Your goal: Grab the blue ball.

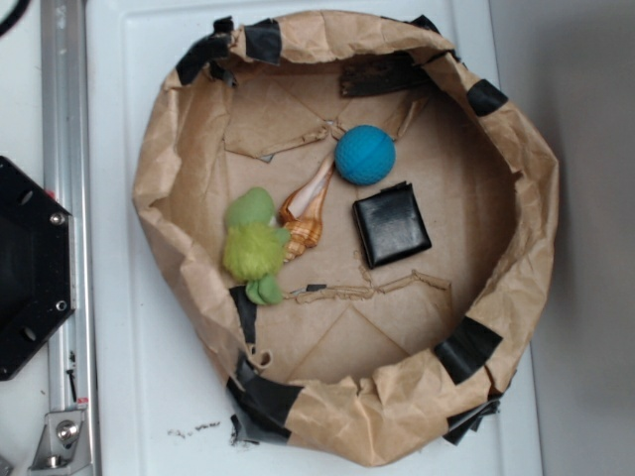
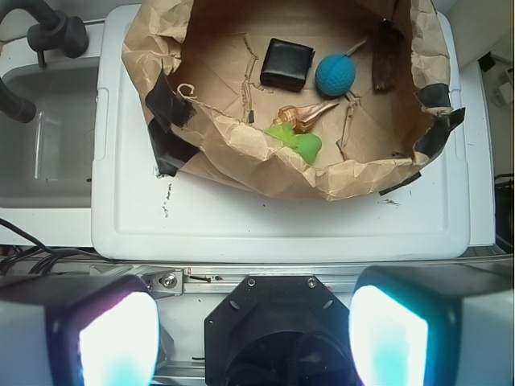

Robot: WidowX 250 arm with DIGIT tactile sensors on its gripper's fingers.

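The ball is lying in a paper basin beside a black pad, while the gripper is hovering wide open, holding nothing.

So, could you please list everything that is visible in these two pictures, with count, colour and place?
blue ball: one, teal-blue, ribbed, on the floor of the paper basin, toward its far rim in the wrist view.
black square pad: one, black, beside the ball, apart from it.
seashell: one, orange-tan spiral, mid-floor, its thin tip pointing toward the ball.
green plush toy: one, lime-green, fuzzy, against the shell's wide end.
paper basin: one, brown crumpled paper with black tape patches on the rim, on the white surface.
white surface: one, white, under the basin.
metal rail: one, silver, along the edge of the surface.
robot base: one, black, by the rail.
gripper: one, two fingers glowing at the bottom of the wrist view, spread apart, empty.
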